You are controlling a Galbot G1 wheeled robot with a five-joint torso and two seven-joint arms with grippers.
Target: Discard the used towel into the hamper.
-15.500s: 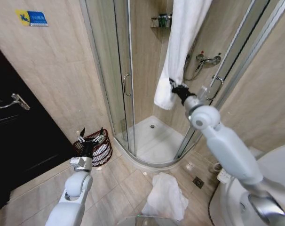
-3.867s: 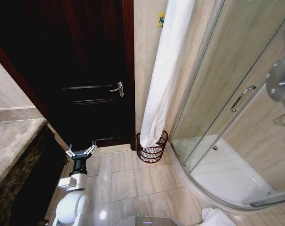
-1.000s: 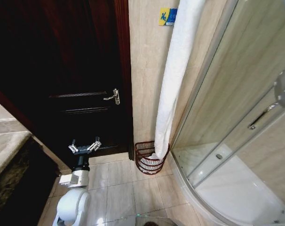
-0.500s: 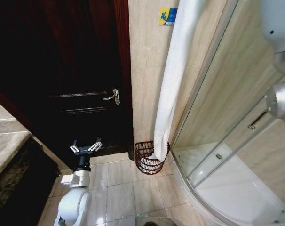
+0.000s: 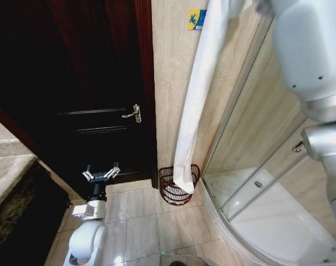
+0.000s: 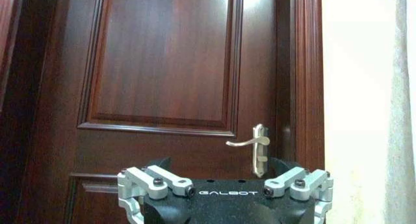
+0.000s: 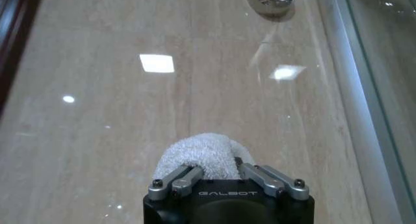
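Right gripper (image 7: 217,177) pinches the top of the white towel (image 5: 194,105), held high; the cloth hangs in a long column against the tiled wall (image 5: 171,83). Its lower end dangles at the rim of the hamper (image 5: 176,185), which sits on the floor in the corner between the dark door (image 5: 96,83) and the shower glass (image 5: 256,122).

Before you let go, centre the hanging end over the hamper mouth (it looks biased toward the glass side). Lower so the cloth piles inside.

Left gripper (image 5: 100,173) waits low by the door, fingers spread, empty.
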